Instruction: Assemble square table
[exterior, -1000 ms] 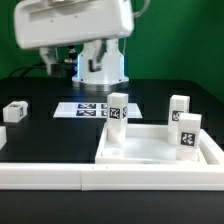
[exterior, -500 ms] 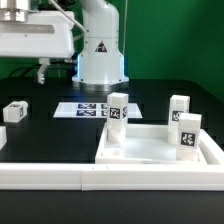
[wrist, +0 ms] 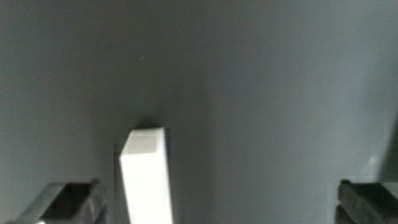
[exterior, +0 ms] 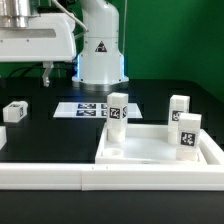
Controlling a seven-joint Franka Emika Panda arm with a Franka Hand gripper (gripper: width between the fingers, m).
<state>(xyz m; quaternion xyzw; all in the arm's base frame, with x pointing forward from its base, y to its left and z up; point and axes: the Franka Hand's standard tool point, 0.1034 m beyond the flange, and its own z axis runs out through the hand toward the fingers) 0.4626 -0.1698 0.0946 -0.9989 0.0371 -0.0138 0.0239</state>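
You see a smooth, matt white plastic slab with three matt white plastic legs standing on it, each bearing a printed tag. Beside the slab, the table looks matt black.

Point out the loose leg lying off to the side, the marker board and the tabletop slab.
Loose leg (exterior: 15,112): exterior view, on its tagged face.
Marker board (exterior: 85,109): exterior view, on the printed tags at its middle.
Slab (exterior: 140,148): exterior view, on bare top surface between the standing legs.
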